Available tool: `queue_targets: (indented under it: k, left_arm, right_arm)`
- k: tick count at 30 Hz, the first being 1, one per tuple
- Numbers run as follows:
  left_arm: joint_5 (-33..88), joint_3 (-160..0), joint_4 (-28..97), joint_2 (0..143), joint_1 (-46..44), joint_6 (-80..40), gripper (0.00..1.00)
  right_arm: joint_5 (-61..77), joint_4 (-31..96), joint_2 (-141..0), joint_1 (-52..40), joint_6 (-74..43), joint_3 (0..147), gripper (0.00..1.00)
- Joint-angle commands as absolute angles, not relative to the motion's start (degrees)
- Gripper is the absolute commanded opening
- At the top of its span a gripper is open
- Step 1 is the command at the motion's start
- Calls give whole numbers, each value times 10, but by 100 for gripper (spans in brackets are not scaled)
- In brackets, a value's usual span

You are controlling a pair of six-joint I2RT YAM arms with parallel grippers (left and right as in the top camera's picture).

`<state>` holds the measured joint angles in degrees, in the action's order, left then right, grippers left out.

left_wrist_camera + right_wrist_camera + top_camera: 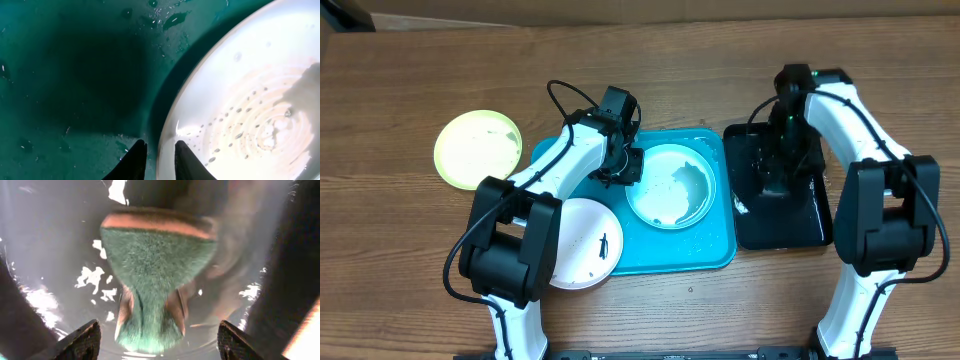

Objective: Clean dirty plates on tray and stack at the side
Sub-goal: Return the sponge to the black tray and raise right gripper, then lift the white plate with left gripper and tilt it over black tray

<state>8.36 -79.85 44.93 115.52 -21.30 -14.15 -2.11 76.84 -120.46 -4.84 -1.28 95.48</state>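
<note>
Left gripper [159, 150] barely parted, I see it astride the rim of the round light-blue plastic plate [240, 100], on the turquoise rectangular tray [75, 75] (water-speckled), right gripper [159, 329] wide over a green sponge [155, 265]

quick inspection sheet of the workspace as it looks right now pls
surface: wooden table, brown grain.
job's things: light blue plate wet, inside turquoise tray; white plate overlaps the tray's near-left corner, dark smudge on it; yellow-green plate on the table left of the tray.
clutter: black tray right of the turquoise one, green sponge lying wet in it.
grippers: left gripper astride the blue plate's rim, grip unclear; right gripper open over the sponge, not touching it.
cables: black cable loops off the left arm.
surroundings: nothing seen.
</note>
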Motion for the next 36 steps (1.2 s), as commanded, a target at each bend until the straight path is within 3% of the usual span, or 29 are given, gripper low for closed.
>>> queue_targets:
  k: [1, 4, 12, 13, 17, 27, 36]
  left_arm:
    - [85, -794, 447, 1166, -214, -164, 22]
    - [86, -785, 440, 1166, -215, -183, 22]
    - [84, -766, 430, 1166, -215, -184, 20]
    - [84, -766, 428, 1166, -215, -184, 20]
    - [84, -767, 424, 1166, -215, -184, 4]
    - [83, -902, 534, 1165, -180, -162, 4]
    - [8, -1063, 593, 1165, -187, -163, 4]
  right_arm:
    - [-23, 799, -1197, -28, -16, 1063, 77]
    - [-23, 827, -1197, -2, -30, 1133, 85]
    - [-22, 831, -1197, 107, -63, 1157, 91]
    - [-23, 831, -1197, 134, -74, 1155, 100]
    - [-23, 828, -1197, 177, -84, 1155, 100]
    - [-23, 803, -1197, 211, -88, 1155, 100]
    - [-23, 780, -1197, 211, -88, 1155, 100]
